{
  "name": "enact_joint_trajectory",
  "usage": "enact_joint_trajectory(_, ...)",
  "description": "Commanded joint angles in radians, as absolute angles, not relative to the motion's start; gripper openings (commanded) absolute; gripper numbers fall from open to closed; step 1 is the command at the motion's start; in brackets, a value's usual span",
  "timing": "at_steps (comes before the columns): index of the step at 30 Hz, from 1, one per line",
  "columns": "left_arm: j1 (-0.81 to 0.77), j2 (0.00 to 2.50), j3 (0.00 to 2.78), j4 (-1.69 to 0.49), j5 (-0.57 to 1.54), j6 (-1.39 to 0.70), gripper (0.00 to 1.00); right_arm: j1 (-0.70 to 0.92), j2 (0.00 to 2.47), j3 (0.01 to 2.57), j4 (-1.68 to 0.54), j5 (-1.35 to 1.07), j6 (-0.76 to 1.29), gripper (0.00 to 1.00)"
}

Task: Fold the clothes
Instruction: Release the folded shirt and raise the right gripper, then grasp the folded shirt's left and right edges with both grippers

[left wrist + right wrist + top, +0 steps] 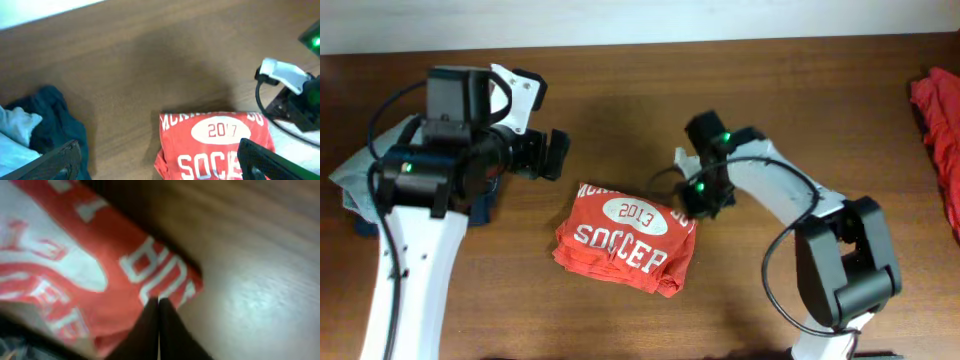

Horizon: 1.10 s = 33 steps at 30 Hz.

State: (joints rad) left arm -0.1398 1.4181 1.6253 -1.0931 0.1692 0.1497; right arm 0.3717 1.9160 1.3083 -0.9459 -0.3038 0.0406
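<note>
A folded orange-red shirt (625, 240) lies mid-table, its white "2013 SOCCER" print facing up. My left gripper (548, 155) hangs open above the table, up and to the left of the shirt. In the left wrist view its two fingers stand wide apart (160, 165), with the shirt (215, 145) below and nothing between them. My right gripper (698, 205) is shut at the shirt's upper right corner. In the right wrist view its fingers (159, 302) are pressed together with the tips at the shirt's (75, 265) folded edge. No cloth shows between them.
A heap of pale grey-blue and navy garments (355, 180) lies at the left under my left arm, also in the left wrist view (30, 130). Another red garment (940, 130) sits at the table's right edge. The right arm (290, 95) is close beside the shirt.
</note>
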Motion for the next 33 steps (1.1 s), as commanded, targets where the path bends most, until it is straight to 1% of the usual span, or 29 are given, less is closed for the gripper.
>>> enact_joint_trajectory(1,-0.141,1.432,1.638,-1.092,0.187,0.144,0.99,0.402,1.92,1.205,-0.864,-0.325,-0.045,0.04)
enact_joint_trajectory(4,-0.141,1.433,1.638,-1.092,0.188,0.144,0.99,0.394,1.921,1.16,-0.793,-0.304,-0.03,0.04)
enact_joint_trajectory(6,-0.141,1.433,1.638,-1.092,0.188,0.144,0.99,0.384,1.921,1.155,-0.781,-0.2,0.051,0.05)
enact_joint_trajectory(8,-0.141,1.433,1.638,-1.093,0.188,0.144,0.99,0.362,1.921,1.155,-0.794,-0.008,0.191,0.04)
enact_joint_trajectory(9,-0.141,1.433,1.638,-1.093,0.188,0.144,0.99,0.35,1.921,1.155,-0.807,0.049,0.236,0.04)
enact_joint_trajectory(11,-0.141,1.433,1.638,-1.094,0.188,0.144,0.99,0.302,1.921,1.155,-0.846,0.139,0.322,0.04)
enact_joint_trajectory(13,-0.141,1.433,1.638,-1.097,0.188,0.144,0.99,0.257,1.921,1.155,-0.876,0.174,0.364,0.04)
enact_joint_trajectory(14,-0.141,1.433,1.638,-1.098,0.189,0.144,0.99,0.211,1.92,1.156,-0.895,0.161,0.376,0.04)
enact_joint_trajectory(16,-0.141,1.433,1.638,-1.098,0.203,0.144,0.99,0.17,1.916,1.161,-0.914,0.112,0.365,0.04)
enact_joint_trajectory(18,-0.141,1.435,1.638,-1.096,0.241,0.144,0.99,0.146,1.894,1.177,-0.939,-0.024,0.257,0.04)
enact_joint_trajectory(21,-0.142,1.46,1.637,-1.096,0.312,0.144,0.99,0.145,1.813,1.201,-0.957,-0.24,0.187,0.04)
enact_joint_trajectory(23,-0.148,1.49,1.63,-1.097,0.353,0.144,0.99,0.144,1.736,1.207,-0.957,-0.311,0.23,0.04)
enact_joint_trajectory(24,-0.156,1.518,1.62,-1.097,0.376,0.144,0.96,0.144,1.695,1.208,-0.956,-0.31,0.281,0.04)
enact_joint_trajectory(26,-0.173,1.56,1.607,-1.097,0.399,0.144,0.83,0.144,1.642,1.208,-0.954,-0.31,0.333,0.04)
enact_joint_trajectory(27,-0.194,1.603,1.6,-1.097,0.423,0.144,0.7,0.144,1.612,1.208,-0.954,-0.31,0.349,0.04)
enact_joint_trajectory(28,-0.209,1.634,1.597,-1.097,0.44,0.144,0.62,0.144,1.595,1.208,-0.954,-0.308,0.348,0.04)
enact_joint_trajectory(29,-0.231,1.675,1.597,-1.097,0.454,0.145,0.54,0.144,1.589,1.208,-0.958,-0.303,0.342,0.04)
enact_joint_trajectory(30,-0.246,1.702,1.597,-1.097,0.453,0.145,0.52,0.144,1.589,1.208,-0.96,-0.304,0.335,0.04)
enact_joint_trajectory(31,-0.28,1.76,1.597,-1.097,0.453,0.168,0.43,0.146,1.595,1.205,-0.965,-0.307,0.307,0.04)
enact_joint_trajectory(33,-0.33,1.851,1.597,-1.098,0.448,0.213,0.29,0.152,1.61,1.182,-0.966,-0.303,0.285,0.04)
